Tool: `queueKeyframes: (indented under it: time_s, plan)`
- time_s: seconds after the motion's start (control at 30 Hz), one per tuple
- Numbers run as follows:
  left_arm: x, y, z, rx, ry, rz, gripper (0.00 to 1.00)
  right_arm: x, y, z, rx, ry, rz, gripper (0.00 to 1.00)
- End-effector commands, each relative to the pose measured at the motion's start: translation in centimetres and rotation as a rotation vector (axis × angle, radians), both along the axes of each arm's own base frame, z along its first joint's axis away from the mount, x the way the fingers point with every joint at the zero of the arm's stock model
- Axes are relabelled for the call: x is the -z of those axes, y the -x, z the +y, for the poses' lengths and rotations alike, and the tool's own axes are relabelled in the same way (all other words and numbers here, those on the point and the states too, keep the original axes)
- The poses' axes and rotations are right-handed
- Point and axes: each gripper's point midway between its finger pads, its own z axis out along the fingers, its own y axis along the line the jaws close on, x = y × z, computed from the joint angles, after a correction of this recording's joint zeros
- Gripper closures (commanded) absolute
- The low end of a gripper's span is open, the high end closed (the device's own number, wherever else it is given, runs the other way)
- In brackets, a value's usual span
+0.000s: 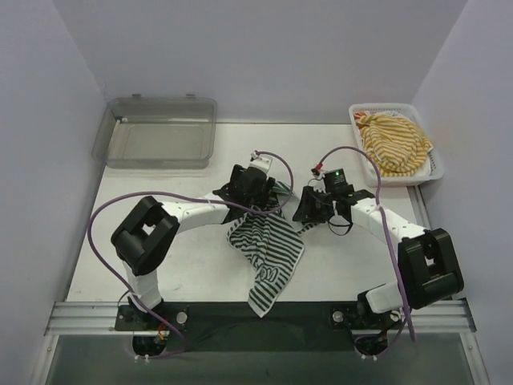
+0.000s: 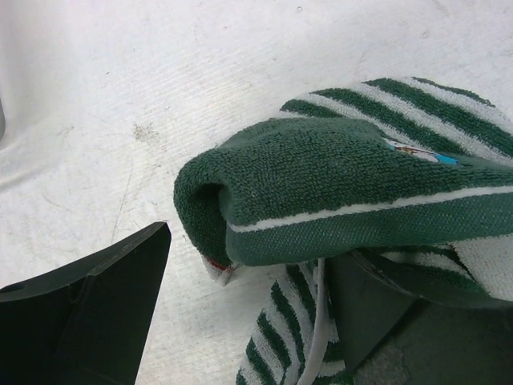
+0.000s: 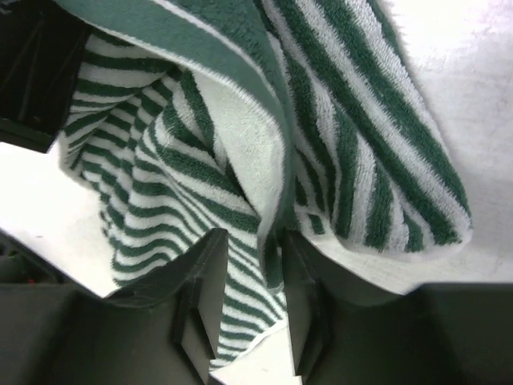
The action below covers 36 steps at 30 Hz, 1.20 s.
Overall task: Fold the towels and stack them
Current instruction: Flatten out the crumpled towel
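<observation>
Right wrist: right tool [image 3: 252,250] is closing on striped towel [image 3: 353,144] edge; left tool [image 2: 252,257] apart beneath it.

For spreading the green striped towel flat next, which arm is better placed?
Right, probably. The right hand is closing on an edge of the green striped towel. The left hand stands open, and the towel is only draped over it.

Bright even light, near fg blurry
</observation>
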Motion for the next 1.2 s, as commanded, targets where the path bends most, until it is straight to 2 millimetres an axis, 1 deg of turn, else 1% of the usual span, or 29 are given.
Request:
queueKeyframes:
  time_s: [0.0,0.07,0.1,0.13,0.17,0.2,0.23,0.27,0.3,0.33,0.4,0.43,0.47,0.5,0.57,0.6,0.63,0.67,0.7,0.73,0.77,0.8,0.83,0.93,1.0,1.03,1.1,1.13,1.17]
  plan:
    - [-1.5,-1.2,0.0,-0.039,0.042,-0.021,0.12,1.3,-0.5,-1.2,0.025,0.104,0.016,0.72]
    - [-1.5,-0.9,0.2,-0.039,0.052,-0.007,0.1,1.7,-0.6,-1.8,0.035,0.134,0.015,0.83]
    - [-1.5,-0.6,0.3,-0.04,0.052,0.0,0.09,1.5,-0.7,-1.9,0.037,0.142,0.01,0.94]
    - [-1.4,-0.3,0.3,-0.038,0.063,0.013,0.08,1.3,-0.8,-2.1,0.037,0.154,0.0,0.99]
    - [-2.1,0.0,0.4,-0.038,0.08,0.013,0.06,0.5,-1.5,-2.3,0.037,0.173,-0.032,1.0]
    - [-1.5,0.8,1.0,-0.045,0.071,0.047,0.04,-0.2,-1.7,-2.6,0.039,0.186,-0.042,1.0]
    - [-2.4,1.3,0.9,-0.036,0.098,0.05,0.03,-0.9,-2.0,-2.8,0.036,0.201,-0.062,1.0]
    - [-1.9,2.2,1.5,-0.039,0.09,0.079,0.03,-2.5,-3.1,-3.1,0.041,0.224,-0.108,1.0]
    - [-2.1,2.7,1.8,-0.045,0.099,0.09,0.03,-3.2,-3.6,-3.3,0.043,0.234,-0.124,1.0]
    - [-3.3,3.4,1.7,-0.043,0.15,0.095,0.03,-4.1,-4.5,-3.7,0.059,0.237,-0.147,1.0]
    - [-2.3,5.5,2.3,-0.038,0.173,0.161,0.03,-6.2,-6.4,-4.0,0.074,0.252,-0.187,1.0]
    - [-3.0,6.2,2.5,-0.033,0.205,0.167,0.03,-6.7,-7.0,-4.2,0.08,0.254,-0.195,1.0]
    - [-2.7,7.0,2.6,-0.025,0.22,0.193,0.03,-7.7,-8.2,-4.2,0.089,0.255,-0.211,1.0]
    - [-1.5,8.4,2.6,-0.011,0.238,0.247,0.03,-8.0,-8.7,-4.2,0.088,0.258,-0.218,1.0]
    - [-1.3,9.8,2.5,0.006,0.27,0.284,0.03,-8.0,-9.8,-4.2,0.09,0.265,-0.212,1.0]
    - [0.0,11.1,2.5,0.018,0.286,0.336,0.03,-8.9,-10.8,-4.3,0.099,0.274,-0.239,1.0]
    - [0.3,11.8,2.3,0.033,0.298,0.351,0.03,-9.2,-11.4,-4.5,0.107,0.283,-0.247,1.0]
    - [0.8,12.2,2.2,0.037,0.306,0.363,0.03,-8.7,-11.9,-4.7,0.114,0.296,-0.234,1.0]
    - [1.4,12.6,2.2,0.036,0.309,0.381,0.03,-9.6,-13.0,-5.1,0.135,0.296,-0.254,1.0]
    - [2.7,13.2,2.6,0.03,0.293,0.408,0.03,-9.8,-13.4,-5.2,0.145,0.294,-0.253,1.0]
    - [3.3,13.4,2.7,0.027,0.287,0.418,0.02,-9.4,-13.9,-5.4,0.153,0.297,-0.243,1.0]
    - [3.7,13.5,3.0,0.019,0.277,0.425,0.02,-10.2,-14.7,-5.6,0.168,0.291,-0.261,1.0]
    - [4.4,13.7,3.1,0.016,0.265,0.438,0.02,-9.8,-15.2,-5.8,0.174,0.296,-0.252,1.0]
    - [5.4,13.8,3.4,0.009,0.24,0.455,0.03,-10.1,-16.8,-6.4,0.192,0.31,-0.268,1.0]
    - [6.0,13.9,3.2,0.009,0.229,0.473,0.07,-10.1,-17.4,-6.8,0.205,0.319,-0.271,1.0]
    - [6.3,14.0,3.2,0.01,0.223,0.486,0.19,-10.0,-18.1,-7.2,0.221,0.331,-0.272,1.0]
    - [6.5,14.2,3.0,0.021,0.222,0.507,0.32,-9.9,-18.8,-7.8,0.235,0.341,-0.272,1.0]
    - [6.7,14.5,3.1,0.023,0.21,0.523,0.46,-9.2,-19.3,-8.2,0.242,0.352,-0.26,1.0]
    - [6.3,14.5,3.1,0.03,0.207,0.526,0.74,-9.7,-20.0,-8.5,0.256,0.36,-0.276,1.0]
